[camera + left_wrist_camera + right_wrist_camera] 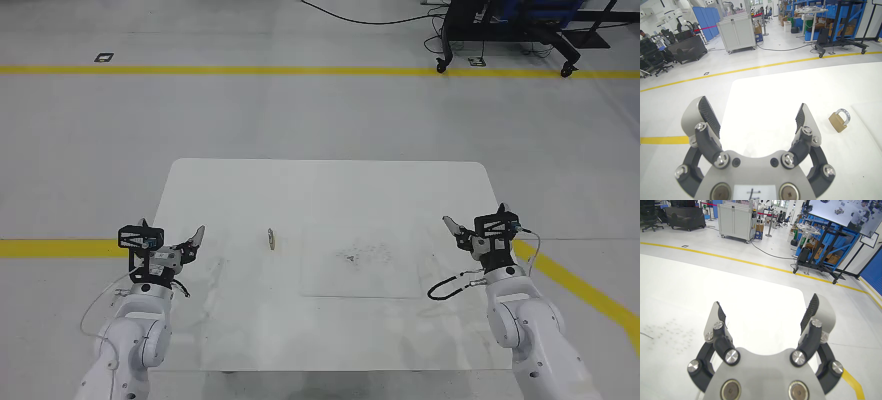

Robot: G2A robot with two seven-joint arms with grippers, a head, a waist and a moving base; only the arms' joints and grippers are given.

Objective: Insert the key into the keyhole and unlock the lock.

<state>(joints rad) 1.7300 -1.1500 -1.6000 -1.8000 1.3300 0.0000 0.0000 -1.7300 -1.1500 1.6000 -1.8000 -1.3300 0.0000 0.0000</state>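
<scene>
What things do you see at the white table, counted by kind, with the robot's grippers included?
Brass padlock: 1
Grippers: 2, the left gripper and the right gripper, both with jaws open
Key: 1
Total: 4

I see a small brass padlock [837, 122] with a curved silver shackle [845, 113]. It rests on the white tabletop [772, 94], left of its middle, touching nothing else.
</scene>
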